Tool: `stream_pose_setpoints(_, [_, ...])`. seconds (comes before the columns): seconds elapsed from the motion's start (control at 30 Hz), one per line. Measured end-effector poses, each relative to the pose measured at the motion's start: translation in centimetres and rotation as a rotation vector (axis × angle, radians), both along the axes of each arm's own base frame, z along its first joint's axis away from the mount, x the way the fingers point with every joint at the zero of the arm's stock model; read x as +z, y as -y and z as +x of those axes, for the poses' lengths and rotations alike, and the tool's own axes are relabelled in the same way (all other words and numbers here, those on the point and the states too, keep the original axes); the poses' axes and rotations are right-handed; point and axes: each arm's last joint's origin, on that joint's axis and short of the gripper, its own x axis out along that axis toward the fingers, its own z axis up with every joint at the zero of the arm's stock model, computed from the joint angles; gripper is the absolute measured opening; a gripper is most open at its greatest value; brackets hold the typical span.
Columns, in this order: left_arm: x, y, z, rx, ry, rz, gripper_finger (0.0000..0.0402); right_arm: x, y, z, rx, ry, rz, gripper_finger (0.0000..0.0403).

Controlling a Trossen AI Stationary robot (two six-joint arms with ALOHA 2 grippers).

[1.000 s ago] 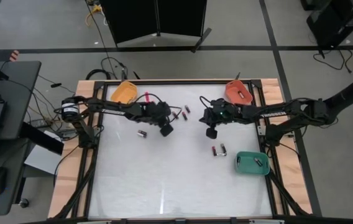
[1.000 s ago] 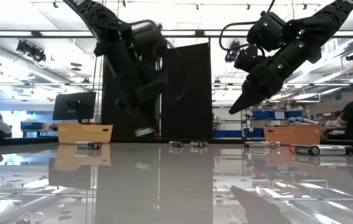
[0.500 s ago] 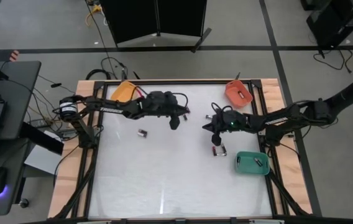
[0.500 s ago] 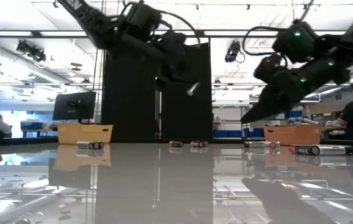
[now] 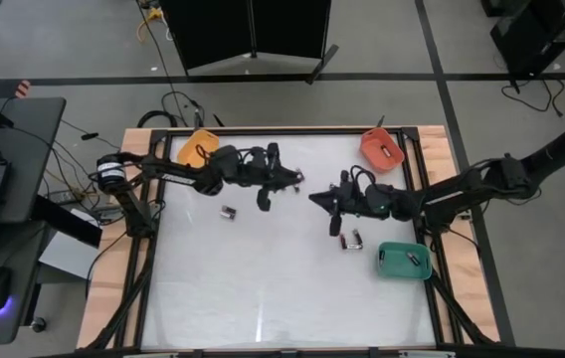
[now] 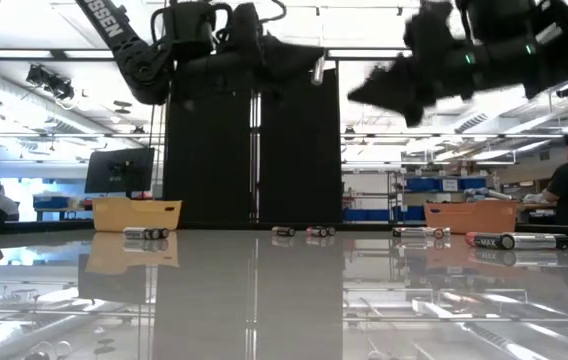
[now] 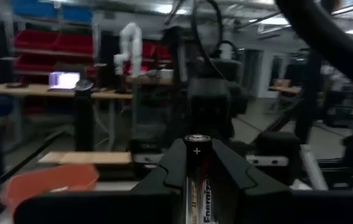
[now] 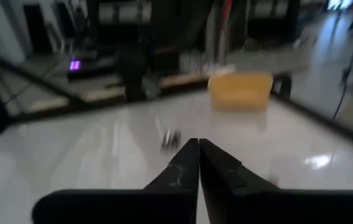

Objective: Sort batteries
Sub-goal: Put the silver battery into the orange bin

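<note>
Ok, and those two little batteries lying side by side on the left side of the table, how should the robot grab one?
Pinch one of the two batteries across the middle of its round body, coming straight down from above. It lies flat on its side on the table close beside the other, so one finger must fit between them. The left gripper holds another battery; the right gripper is shut and empty.

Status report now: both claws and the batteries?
Left claw shut on battery, raised. Right claw shut, empty, raised. Other batteries loose on table.

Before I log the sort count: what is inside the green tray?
In the green tray, the high view shows two batteries, one near its left end and one toward the right. Apart from those two it looks bare, though its walls may hide something small.
</note>
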Motion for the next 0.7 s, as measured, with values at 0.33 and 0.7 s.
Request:
stream_pose_setpoints(0.33, [1.2, 0.8, 0.6, -0.068, 0.044, 0.027, 0.0046, 3.9, -1.7, 1.7, -0.066, 0.099, -0.084, 0.0145])
stream_pose_setpoints(0.7, [2.4, 1.4, 1.2, -0.088, 0.085, 0.062, 0.0046, 4.1, -1.7, 1.8, -0.065, 0.106, -0.085, 0.0178])
